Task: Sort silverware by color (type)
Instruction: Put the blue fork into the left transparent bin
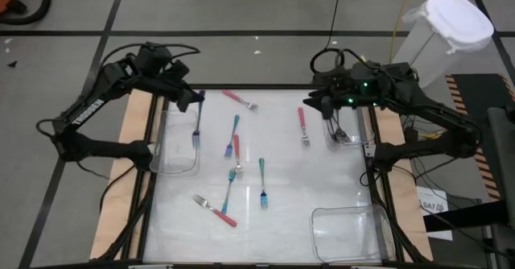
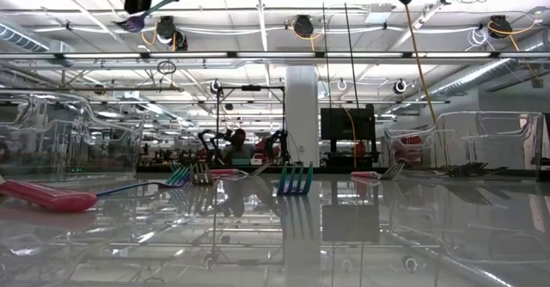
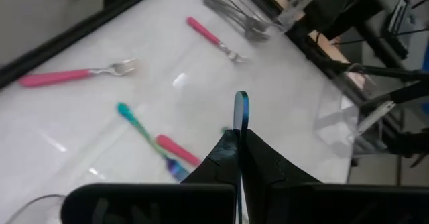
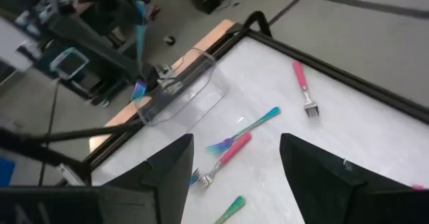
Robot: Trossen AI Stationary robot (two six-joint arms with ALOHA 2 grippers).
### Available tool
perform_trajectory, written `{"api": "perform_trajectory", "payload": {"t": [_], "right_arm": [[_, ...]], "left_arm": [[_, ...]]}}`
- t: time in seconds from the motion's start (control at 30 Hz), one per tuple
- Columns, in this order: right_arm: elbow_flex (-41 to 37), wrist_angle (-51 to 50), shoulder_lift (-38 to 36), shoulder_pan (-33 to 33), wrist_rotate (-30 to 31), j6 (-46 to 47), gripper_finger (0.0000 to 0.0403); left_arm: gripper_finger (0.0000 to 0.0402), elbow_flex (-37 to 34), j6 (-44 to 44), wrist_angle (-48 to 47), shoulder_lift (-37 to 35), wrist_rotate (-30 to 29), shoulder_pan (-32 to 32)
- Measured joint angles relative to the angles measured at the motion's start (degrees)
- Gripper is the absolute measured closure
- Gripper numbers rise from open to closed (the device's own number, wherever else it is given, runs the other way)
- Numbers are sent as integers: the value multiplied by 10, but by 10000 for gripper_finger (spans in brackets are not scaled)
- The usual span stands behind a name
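Observation:
My left gripper (image 1: 195, 100) is shut on a teal-handled fork (image 1: 197, 128) above the clear bin (image 1: 173, 160) at the table's left edge. The right wrist view shows this fork (image 4: 139, 43) hanging with its tines down over that bin (image 4: 194, 83). My right gripper (image 1: 310, 101) stands open in the air at the far right, with nothing between its fingers, beside a bin (image 1: 352, 140) holding dark forks. Pink forks (image 1: 240, 100) (image 1: 302, 126) and teal forks (image 1: 262, 180) (image 1: 233, 132) lie flat on the table. My left gripper pinches the teal fork's handle between its two shut fingers (image 3: 221, 158). The handle's free end (image 3: 240, 108) sticks out past the fingertips. The fork is lifted clear and hangs tines down (image 4: 139, 90) above the left bin.
A third clear bin (image 1: 350, 230) sits at the table's near right corner. More forks lie mid-table: a pink one (image 1: 236, 152), a teal one (image 1: 229, 188) and a pink one (image 1: 217, 211) nearer the front. A white lidded container (image 1: 451, 27) stands off the table at the far right.

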Motion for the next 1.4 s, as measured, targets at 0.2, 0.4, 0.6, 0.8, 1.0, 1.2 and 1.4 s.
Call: {"api": "perform_trajectory", "payload": {"t": [0.2,0.4,0.6,0.8,1.0,1.2,1.4], "right_arm": [[0,12,22,0,3,66,183],[0,17,43,0,0,115,183],[0,65,51,13,1,124,183],[0,107,55,30,44,125,183],[0,109,55,32,52,129,183],[0,109,55,32,56,127,183],[0,109,55,32,58,121,183]], "left_arm": [[401,0,76,-30,-18,22,68],[401,0,140,-71,-14,40,132],[401,0,172,-92,-15,76,189],[401,0,194,-116,-19,108,214],[401,-42,155,-106,-66,124,214],[401,-173,56,-54,-189,124,213],[401,-212,32,-34,-251,42,213]]}}
